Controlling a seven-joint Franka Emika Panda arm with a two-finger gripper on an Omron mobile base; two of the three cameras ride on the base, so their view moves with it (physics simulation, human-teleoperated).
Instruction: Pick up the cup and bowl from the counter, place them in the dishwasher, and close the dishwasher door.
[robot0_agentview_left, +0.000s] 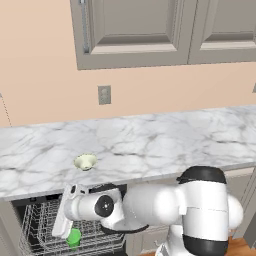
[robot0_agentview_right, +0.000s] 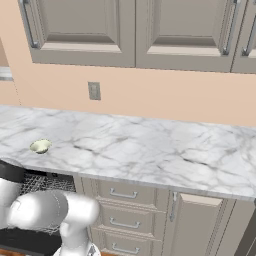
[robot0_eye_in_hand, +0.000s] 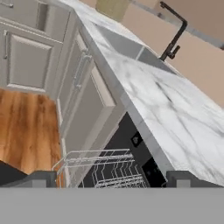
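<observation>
Gripper (robot0_agentview_left: 67, 235) lowered over the open dishwasher (robot0_agentview_left: 35, 227), fingers spread wide in the hand view, cup (robot0_agentview_left: 74, 237) sitting in the wire rack (robot0_eye_in_hand: 103, 168) just beside the hand, bowl (robot0_agentview_left: 85, 161) on the counter (robot0_agentview_left: 150, 140) above, near its front edge

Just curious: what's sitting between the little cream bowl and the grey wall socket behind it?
Nothing: in the left base view, between the small cream shallow bowl and the grey wall socket lie only bare white-and-grey marble counter and peach wall.
</observation>
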